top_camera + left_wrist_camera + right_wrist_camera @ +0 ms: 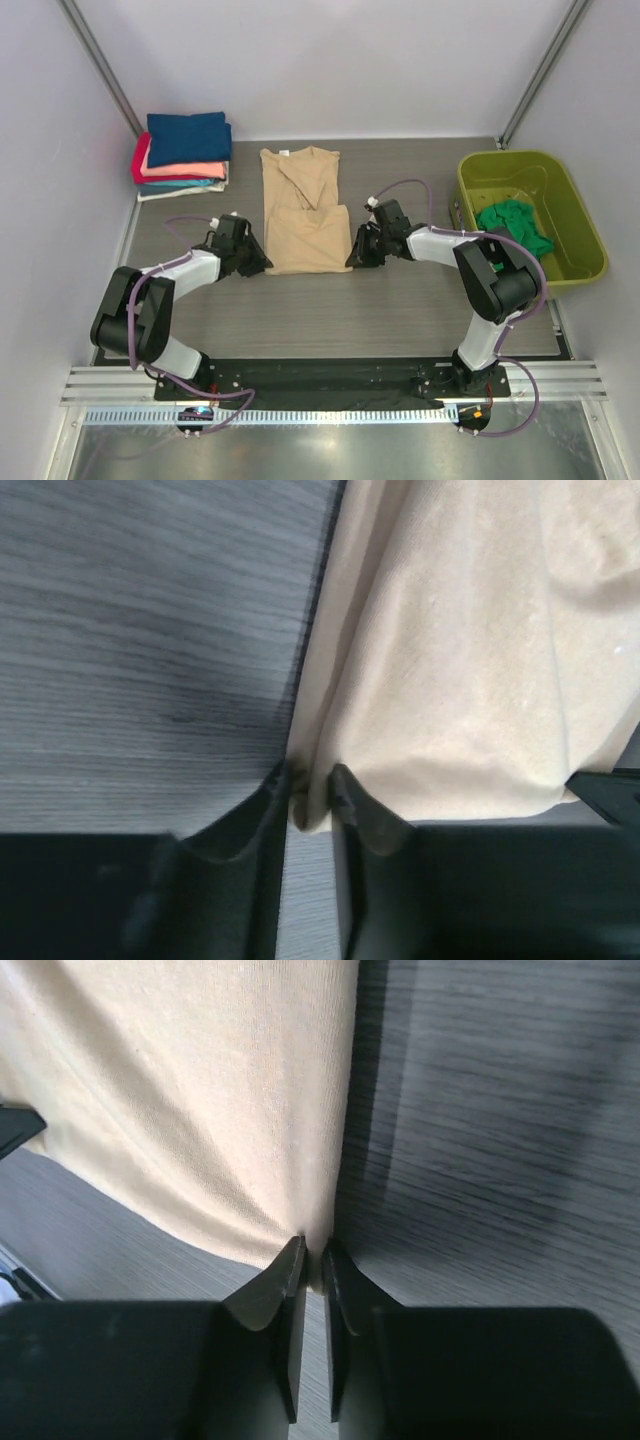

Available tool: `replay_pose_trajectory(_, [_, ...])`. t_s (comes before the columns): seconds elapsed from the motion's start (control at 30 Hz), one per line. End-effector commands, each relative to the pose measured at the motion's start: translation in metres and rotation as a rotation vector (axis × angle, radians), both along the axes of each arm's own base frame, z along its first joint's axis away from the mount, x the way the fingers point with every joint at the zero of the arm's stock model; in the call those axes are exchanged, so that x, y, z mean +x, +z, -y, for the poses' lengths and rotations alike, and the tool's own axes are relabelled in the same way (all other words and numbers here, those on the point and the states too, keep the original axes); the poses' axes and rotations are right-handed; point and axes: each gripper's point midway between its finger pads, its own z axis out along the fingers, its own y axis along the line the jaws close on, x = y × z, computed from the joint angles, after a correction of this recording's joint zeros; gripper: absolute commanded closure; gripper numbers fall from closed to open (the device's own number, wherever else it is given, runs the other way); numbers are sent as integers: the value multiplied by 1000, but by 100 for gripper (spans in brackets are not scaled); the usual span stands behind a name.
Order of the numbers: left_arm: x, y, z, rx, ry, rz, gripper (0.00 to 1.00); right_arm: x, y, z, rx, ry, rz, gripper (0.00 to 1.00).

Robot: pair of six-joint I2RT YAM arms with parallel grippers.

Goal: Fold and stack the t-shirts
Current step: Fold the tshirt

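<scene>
One tan t-shirt (300,215) on one counter (400,320). One green t-shirt (515,225) in one lime tub (580,250). One folded stack (185,155) showing five colours: navy, coral, red, teal, off-white; exact shirt count there unclear. Two pincers: left pincer (312,790), right pincer (312,1255).

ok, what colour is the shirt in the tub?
The shirt is emerald green; the top view shows it best.
</scene>
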Motion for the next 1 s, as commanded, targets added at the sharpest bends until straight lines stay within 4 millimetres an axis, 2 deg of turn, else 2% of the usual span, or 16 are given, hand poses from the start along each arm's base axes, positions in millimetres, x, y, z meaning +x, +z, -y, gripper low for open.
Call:
replay_pose_trajectory(0.0, [-3,-8,3,-14,-16,-1,78,-23,-24,10,-38,17,-70,84])
replay_pose_trajectory(0.07, [-3,-7,7,-18,-32,14,95,-26,-26,10,-35,22,-73,93])
replay_pose_trajectory(0.1, [-3,-5,8,-20,-36,22,100,-30,-29,12,-38,24,-81,96])
replay_pose_trajectory(0.27, [-26,-9,15,-31,-69,-8,100,-44,-31,20,-46,26,-89,99])
replay_pose_trajectory(0.3, [-29,-4,18,-37,-75,8,100,-52,-29,23,-47,26,-91,99])
replay_pose_trajectory(0.37, [-46,-4,25,-20,-109,-6,100,-67,-31,30,-45,20,-111,99])
replay_pose_trajectory(0.47, [-75,4,32,3,-141,-15,100,-80,-16,36,-36,4,-94,99])
replay_pose_trajectory(0.5, [-82,5,30,22,-122,-16,100,-94,-18,43,-55,0,-123,99])
replay_pose_trajectory(0.53, [-97,17,36,20,-155,-2,100,-95,-4,44,-46,-5,-81,99])
replay_pose_trajectory(0.57, [-105,22,38,12,-166,-5,100,-109,-6,52,-94,-20,-106,99])
replay_pose_trajectory(0.67, [-128,43,35,10,-155,31,100,-123,19,58,-107,-32,-47,99])
replay_pose_trajectory(0.73, [-146,49,32,9,-151,15,100,-139,35,63,-114,-51,-30,99])
replay_pose_trajectory(0.77, [-150,62,32,-24,-152,50,100,-144,42,65,-107,-59,-23,99])
replay_pose_trajectory(0.83, [-165,68,29,-32,-151,34,100,-160,48,68,-107,-72,-46,99])
replay_pose_trajectory(0.93, [-176,81,22,-41,-152,43,100,-167,71,72,-68,-102,-13,99])
replay_pose_trajectory(0.97, [-174,93,22,-51,-148,66,100,-164,83,71,-51,-110,12,99])
